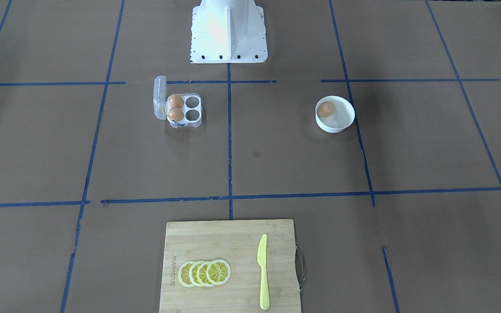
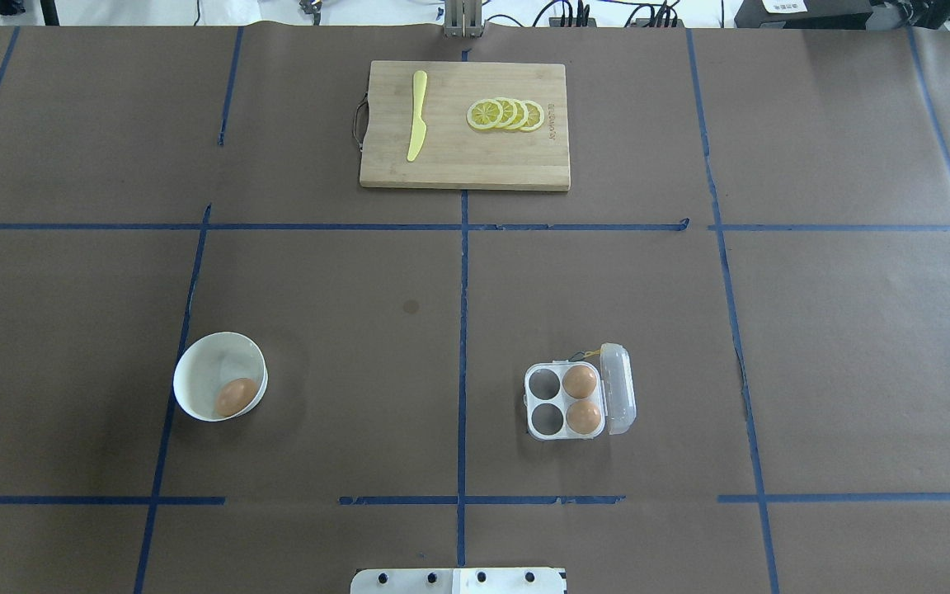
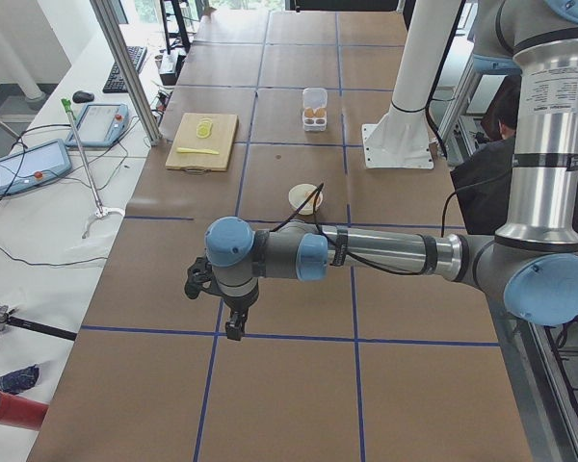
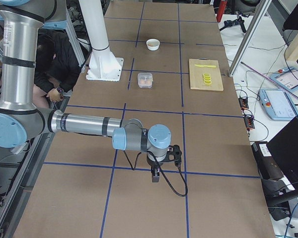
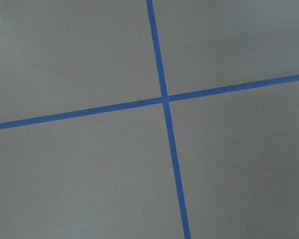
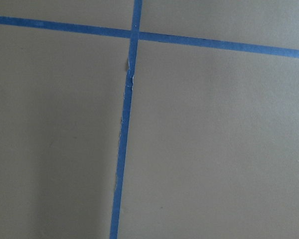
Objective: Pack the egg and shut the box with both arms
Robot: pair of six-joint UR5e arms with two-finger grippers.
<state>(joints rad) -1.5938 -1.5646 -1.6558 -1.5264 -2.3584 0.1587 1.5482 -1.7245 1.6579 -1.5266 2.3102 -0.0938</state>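
The egg (image 1: 326, 109) lies in a round white bowl (image 1: 336, 128); both also show in the overhead view, egg (image 2: 236, 397) and bowl (image 2: 196, 349). The clear box (image 1: 192, 108) stands open, its lid (image 2: 617, 389) raised at one side. Two other eggs (image 2: 580, 382) fill the cups by the lid, and the other two cups are empty. My left gripper (image 3: 233, 325) and right gripper (image 4: 155, 175) hang over bare table far from the box and show only in the side views, so I cannot tell whether they are open or shut.
A wooden cutting board (image 2: 483, 161) with a yellow knife (image 2: 417, 115) and lemon slices (image 2: 506, 115) lies at the table's far side. The white pedestal base (image 1: 228, 34) stands at the robot's edge. Blue tape lines cross the brown paper.
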